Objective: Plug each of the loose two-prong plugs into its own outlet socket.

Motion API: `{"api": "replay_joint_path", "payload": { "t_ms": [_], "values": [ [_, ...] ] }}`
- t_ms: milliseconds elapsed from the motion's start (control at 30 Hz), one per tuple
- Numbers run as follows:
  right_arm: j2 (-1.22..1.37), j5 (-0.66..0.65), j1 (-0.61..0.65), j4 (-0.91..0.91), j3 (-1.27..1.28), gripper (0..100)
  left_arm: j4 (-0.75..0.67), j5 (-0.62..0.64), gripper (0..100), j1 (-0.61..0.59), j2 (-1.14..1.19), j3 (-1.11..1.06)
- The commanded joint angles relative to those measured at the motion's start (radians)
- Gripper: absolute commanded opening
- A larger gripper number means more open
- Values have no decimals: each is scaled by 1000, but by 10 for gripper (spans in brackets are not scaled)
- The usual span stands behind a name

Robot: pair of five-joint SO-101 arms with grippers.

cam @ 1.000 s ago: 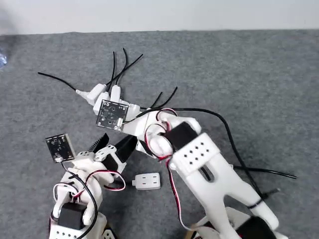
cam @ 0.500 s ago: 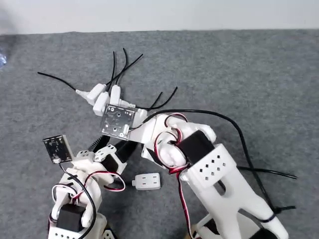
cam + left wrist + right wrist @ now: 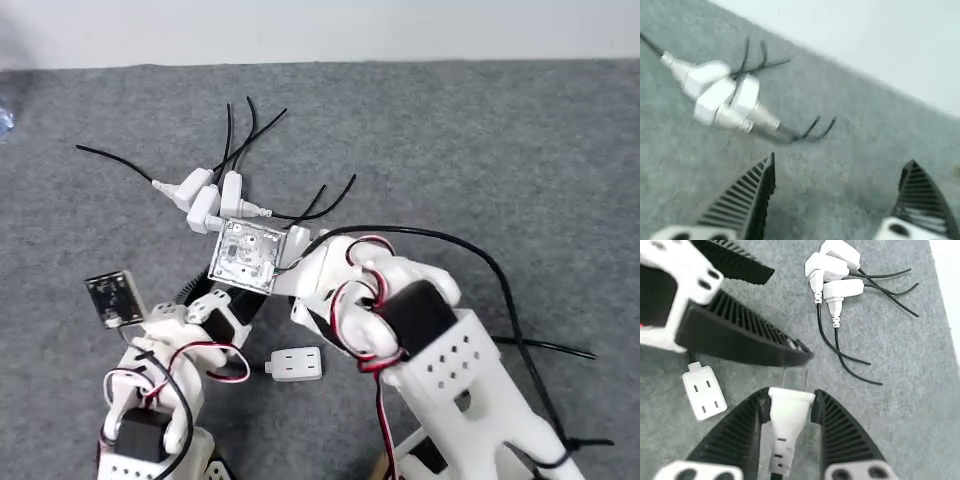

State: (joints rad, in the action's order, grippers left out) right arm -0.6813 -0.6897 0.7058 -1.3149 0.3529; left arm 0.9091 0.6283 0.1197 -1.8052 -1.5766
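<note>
1. On the grey tabletop [image 3: 500,150], the work stands at the carrying step: one plug is gripped and, by my reading, has not yet reached a socket.
2. Right pincer [image 3: 790,396]: closed onto a white plug [image 3: 787,412], with its two ribbed black fingers pressing the plug's flanks. The narrow cord end points back toward the wrist, so the prongs should face outward, though I cannot make them out.
3. Left pincer [image 3: 841,161]: spread wide with nothing between its fingers, hanging over the tabletop short of the plug cluster.
4. Three loose plugs [image 3: 205,195] lie bunched together and touching, with short black cord stubs [image 3: 245,125] fanning away from them. They sit at the far side, well apart from the outlet block.
5. Outlet block [image 3: 296,364]: a small white piece lying flat between the two arms' bases with its slots facing up and nothing plugged in, as far as I can see. From the right wrist it shows just beside the held plug, not touching it.
6. Next move, as I judge it: swing the held plug over the block, tip it so the prongs point down, line them up with one pair of slots, then press straight in.
7. Risk: the block looks light and unanchored, so it may skid or tilt under the push. The empty left pincer is well placed to brace it.
</note>
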Motion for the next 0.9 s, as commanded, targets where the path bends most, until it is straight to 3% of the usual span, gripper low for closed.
{"api": "replay_joint_path", "payload": {
  "t_ms": [0,300,567,867],
  "values": [
    [-48,11,4,-4,-81,8,-15,2,370,6,-5,1],
    [-42,29,-1,5,-61,8,-15,2,370,6,-5,1],
    [4,-6,-171,7,-34,8,-23,20,371,-28,-5,5],
    [53,29,-62,211,230,8,-57,87,455,-46,-5,-2]
  ]
}}
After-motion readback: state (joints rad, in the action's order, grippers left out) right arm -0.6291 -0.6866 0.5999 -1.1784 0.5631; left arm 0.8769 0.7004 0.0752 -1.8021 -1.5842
